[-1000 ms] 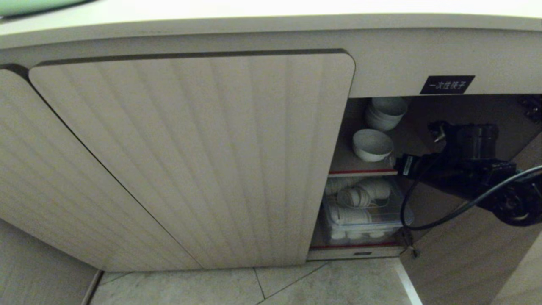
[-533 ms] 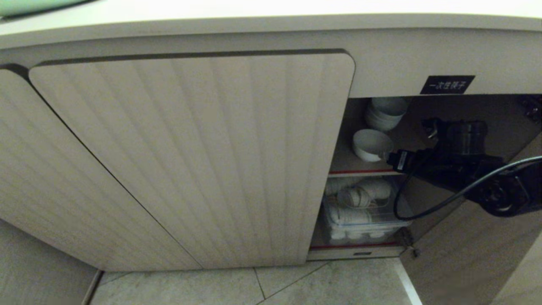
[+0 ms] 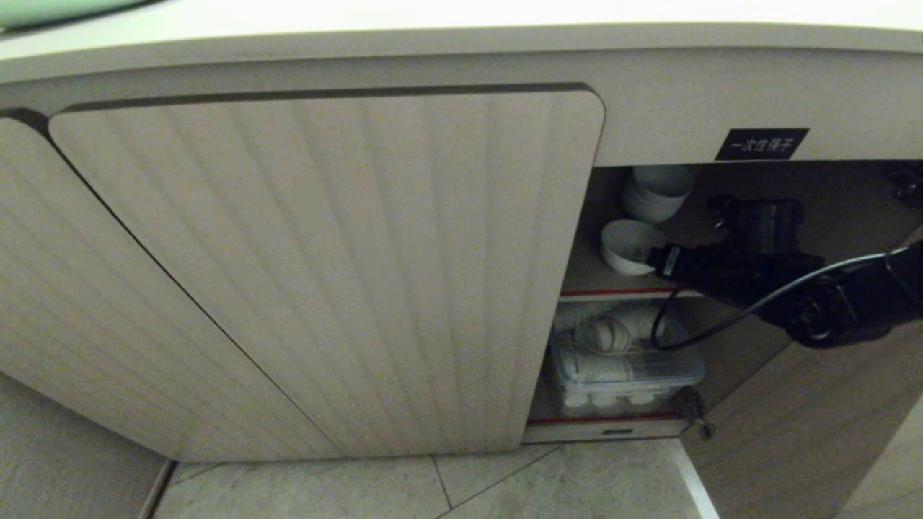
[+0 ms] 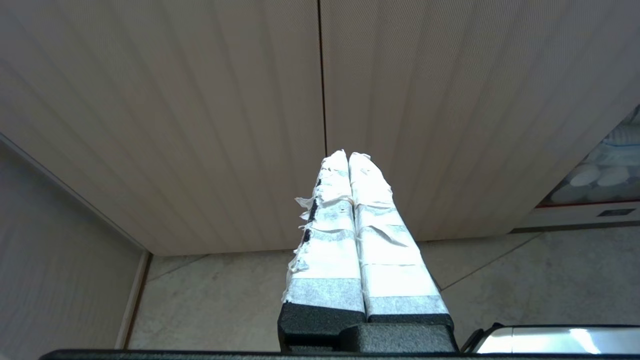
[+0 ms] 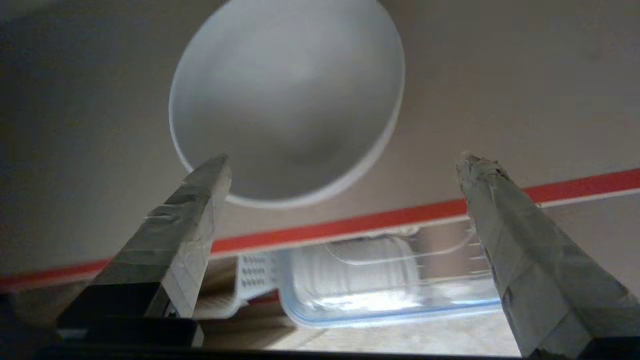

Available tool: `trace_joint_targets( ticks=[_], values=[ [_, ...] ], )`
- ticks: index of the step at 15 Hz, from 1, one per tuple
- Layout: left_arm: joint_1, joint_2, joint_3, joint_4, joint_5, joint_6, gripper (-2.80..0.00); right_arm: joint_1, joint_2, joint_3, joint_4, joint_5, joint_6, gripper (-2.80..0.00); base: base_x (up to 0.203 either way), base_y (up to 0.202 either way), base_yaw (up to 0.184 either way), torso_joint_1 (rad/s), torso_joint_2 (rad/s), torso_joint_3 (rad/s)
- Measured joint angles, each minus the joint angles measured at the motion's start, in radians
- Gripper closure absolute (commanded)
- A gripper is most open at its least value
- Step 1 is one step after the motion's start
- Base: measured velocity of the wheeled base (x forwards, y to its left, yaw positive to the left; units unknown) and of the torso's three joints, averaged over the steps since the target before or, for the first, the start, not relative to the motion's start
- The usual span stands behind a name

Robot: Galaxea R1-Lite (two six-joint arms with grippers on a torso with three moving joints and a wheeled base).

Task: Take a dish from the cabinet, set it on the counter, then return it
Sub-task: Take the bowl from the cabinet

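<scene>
Crockery fills the open right side of the cabinet (image 3: 339,274), under its small black label (image 3: 761,143). On the red-edged upper shelf (image 3: 613,292) a stack of white bowls (image 3: 656,191) stands at the back, and the dish (image 3: 629,246), a single white bowl, stands upright in front of it near the shelf's front edge. Below, a clear plastic box (image 3: 627,371) holds more white dishware lying on its side; what each piece is cannot be made out.

The right gripper (image 5: 345,165) reaches into the opening at upper-shelf height, its black arm and cable coming in from the right. Its two taped fingers (image 5: 192,210) are spread wide and grasp nothing. In the right wrist view the dish (image 5: 287,100) lies just ahead of the fingertips: one fingertip overlaps the near rim, the other stands well clear to the side, so the bowl is off-centre toward one finger and not yet between them. Whether that fingertip actually touches the rim cannot be told.

The left gripper (image 4: 348,156) is parked low in front of the closed fluted doors (image 4: 200,125), above the tiled floor (image 4: 225,300), its taped fingers (image 4: 330,225) pressed together with nothing between them.

The table (image 3: 461,29) runs along the top of the head view above the doors.
</scene>
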Motion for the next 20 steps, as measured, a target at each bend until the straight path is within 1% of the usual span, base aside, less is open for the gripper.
trace_joint_targets(
  ticks=[4,6,9,13,17,20],
  values=[
    [0.0,0.0,0.0,0.0,0.0,0.001,0.0,-0.012,0.025,-0.041,0.009,0.001,0.016,-2.8,0.0,0.0,0.0,0.0,0.0,0.0],
    [0.0,0.0,0.0,0.0,0.0,0.001,0.0,-0.014,0.036,-0.067,0.036,0.005,0.018,-2.8,0.0,0.0,0.0,0.0,0.0,0.0],
    [0.0,0.0,0.0,0.0,0.0,0.0,0.0,-0.014,0.051,-0.118,0.106,0.019,0.07,-2.8,0.0,0.0,0.0,0.0,0.0,0.0],
    [0.0,0.0,0.0,0.0,0.001,0.0,0.0,-0.013,0.068,-0.138,0.141,0.025,0.089,-2.8,0.0,0.0,0.0,0.0,0.0,0.0],
    [0.0,0.0,0.0,0.0,0.0,0.001,0.0,-0.013,0.074,-0.156,0.191,0.024,0.17,-2.8,0.0,0.0,0.0,0.0,0.0,0.0],
    [0.0,0.0,0.0,0.0,0.0,0.001,0.0,-0.014,0.084,-0.183,0.218,0.024,0.203,-2.8,0.0,0.0,0.0,0.0,0.0,0.0]
  ],
)
